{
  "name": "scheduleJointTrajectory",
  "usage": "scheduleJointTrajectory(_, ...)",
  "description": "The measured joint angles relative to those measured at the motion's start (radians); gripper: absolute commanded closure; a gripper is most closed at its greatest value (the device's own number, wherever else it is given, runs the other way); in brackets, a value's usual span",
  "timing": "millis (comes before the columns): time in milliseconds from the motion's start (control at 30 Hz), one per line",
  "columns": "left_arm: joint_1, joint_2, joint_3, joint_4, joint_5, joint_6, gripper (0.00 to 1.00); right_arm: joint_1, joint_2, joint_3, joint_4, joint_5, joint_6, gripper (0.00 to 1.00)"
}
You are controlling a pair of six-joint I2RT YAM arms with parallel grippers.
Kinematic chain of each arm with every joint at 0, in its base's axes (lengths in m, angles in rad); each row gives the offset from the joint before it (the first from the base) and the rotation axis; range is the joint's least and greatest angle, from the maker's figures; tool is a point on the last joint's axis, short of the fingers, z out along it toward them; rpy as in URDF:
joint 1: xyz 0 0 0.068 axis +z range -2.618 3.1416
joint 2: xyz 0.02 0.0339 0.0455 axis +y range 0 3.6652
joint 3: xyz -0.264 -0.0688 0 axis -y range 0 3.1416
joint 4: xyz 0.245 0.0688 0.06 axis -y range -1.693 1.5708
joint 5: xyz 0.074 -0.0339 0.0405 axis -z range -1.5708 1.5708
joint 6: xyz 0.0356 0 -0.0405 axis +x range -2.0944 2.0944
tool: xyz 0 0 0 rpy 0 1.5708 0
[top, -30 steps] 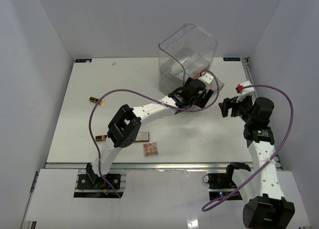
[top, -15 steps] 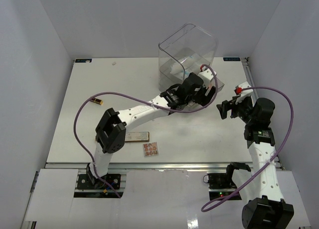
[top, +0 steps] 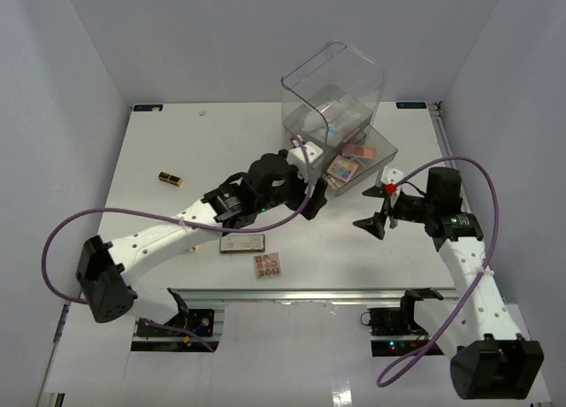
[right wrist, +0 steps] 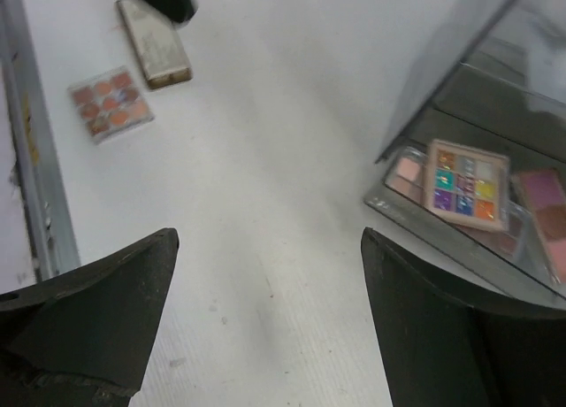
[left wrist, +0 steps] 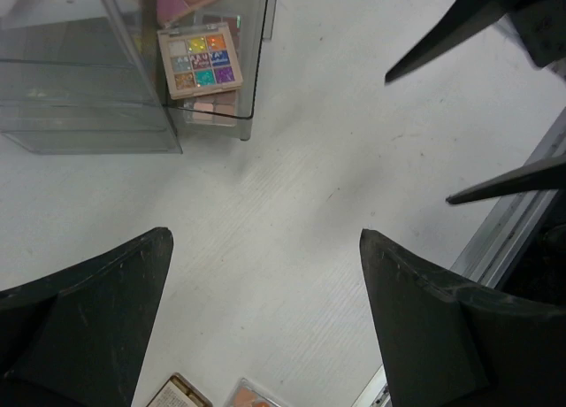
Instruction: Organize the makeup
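Overhead, 2 wrists (likely sharing palette [left wrist: 200, 60]).

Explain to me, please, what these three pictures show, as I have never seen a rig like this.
Two robot arms are bolted at the near edge of a white table. One picture looks down from above; the other two come from cameras on the wrists, so the dark wedges at the bottom are each gripper's own fingers. The left gripper and the right gripper are both open and hold nothing. A clear drawer box stands at the back, its bottom drawer pulled out with palettes inside, one a multicoloured palette. On the table lie a black-gold tube, a flat compact and a small palette.
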Motion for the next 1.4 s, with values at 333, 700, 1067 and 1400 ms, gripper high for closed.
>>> scheduleJointTrajectory(333,0.368,-0.453,-0.351,-0.047,0.067,-0.053,0.02,0.63,0.305,0.05,-0.038,0.26,-0.071,0.1)
scheduleJointTrajectory(700,0.42,-0.688,-0.53,-0.044,-0.173,-0.052,0.02,1.027,0.719,0.197,0.235,0.655,0.132,0.1)
scheduleJointTrajectory(1067,0.475,-0.709,-0.531,-0.022,-0.208,-0.052,0.02,1.1,0.837,0.227,0.346,0.7,0.215,0.1)
scheduleJointTrajectory(1400,0.492,-0.722,-0.531,-0.022,-0.207,-0.052,0.02,1.1,0.876,0.23,0.36,0.726,0.234,0.1)
